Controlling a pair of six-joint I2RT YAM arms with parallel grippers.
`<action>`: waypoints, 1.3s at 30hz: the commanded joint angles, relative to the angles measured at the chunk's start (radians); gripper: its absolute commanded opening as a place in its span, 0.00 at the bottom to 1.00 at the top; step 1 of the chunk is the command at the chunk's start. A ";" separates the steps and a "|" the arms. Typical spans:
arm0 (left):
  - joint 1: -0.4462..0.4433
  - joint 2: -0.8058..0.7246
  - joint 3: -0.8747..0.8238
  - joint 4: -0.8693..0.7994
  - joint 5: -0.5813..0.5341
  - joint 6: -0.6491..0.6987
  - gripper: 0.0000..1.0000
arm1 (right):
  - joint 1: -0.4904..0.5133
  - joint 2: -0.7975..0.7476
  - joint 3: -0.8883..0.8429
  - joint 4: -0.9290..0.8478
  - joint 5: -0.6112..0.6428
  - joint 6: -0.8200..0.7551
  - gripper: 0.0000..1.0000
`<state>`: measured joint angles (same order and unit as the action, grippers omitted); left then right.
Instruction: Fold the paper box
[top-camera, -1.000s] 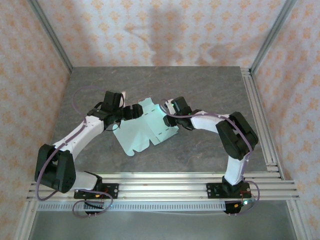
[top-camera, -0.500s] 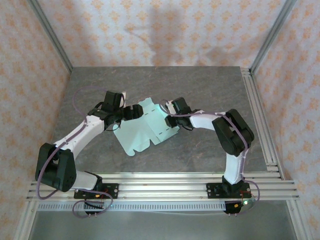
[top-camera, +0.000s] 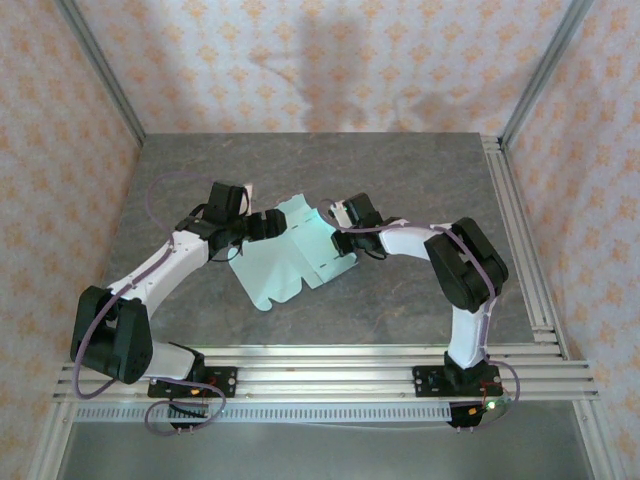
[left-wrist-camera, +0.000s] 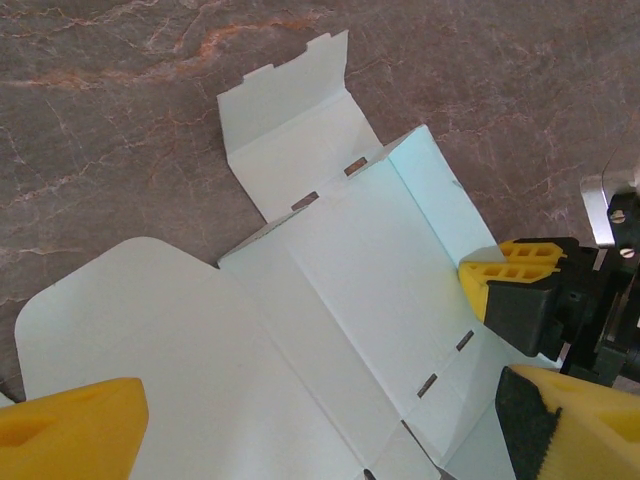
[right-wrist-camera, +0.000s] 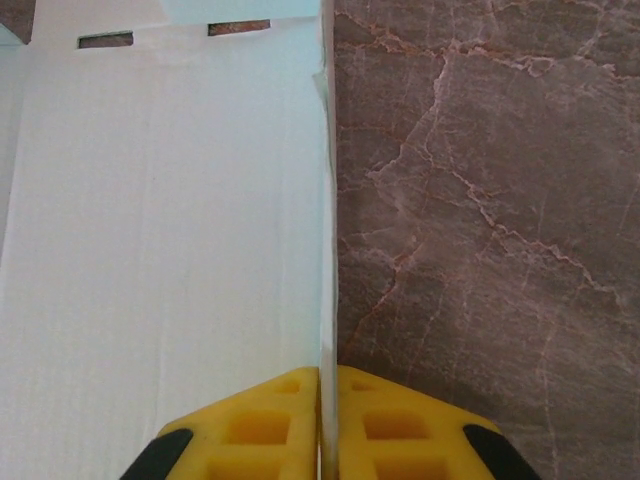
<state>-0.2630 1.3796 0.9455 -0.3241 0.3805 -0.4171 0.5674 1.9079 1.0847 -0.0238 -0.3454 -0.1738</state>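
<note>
The box (top-camera: 290, 255) lies opened out at the middle of the bench (top-camera: 400, 170), a pale mint blank, mostly flat. The right claw (right-wrist-camera: 327, 415) is pinched tight on the card's right edge, yellow pads meeting with just the sheet between them, and that side panel stands up from the bench. The left claw (top-camera: 262, 226) sits at the blank's left edge, jaws spread wide, gripping nothing.

Here's the danger: the card is thin and matte, and the bench looks like smooth veined stone, so a pull from the right could drag the whole blank sideways, since nothing visibly pins it. Lift too hard and the panel may buckle away from its crease, or tear at the small slots cut along the fold lines. There's a big rounded flap at lower left and a notched tab at the top, both free to catch.
</note>
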 joint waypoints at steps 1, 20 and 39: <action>-0.003 0.013 0.004 0.007 -0.019 0.012 0.91 | -0.001 -0.033 0.012 -0.033 -0.009 -0.015 0.11; -0.002 0.021 0.004 0.012 -0.013 0.004 0.91 | -0.001 -0.055 -0.010 -0.022 -0.013 -0.010 0.18; -0.003 0.033 0.004 0.020 -0.010 0.005 0.91 | -0.001 -0.065 -0.022 -0.011 -0.037 0.010 0.14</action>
<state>-0.2630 1.4036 0.9455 -0.3229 0.3809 -0.4175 0.5674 1.8778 1.0725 -0.0376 -0.3679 -0.1703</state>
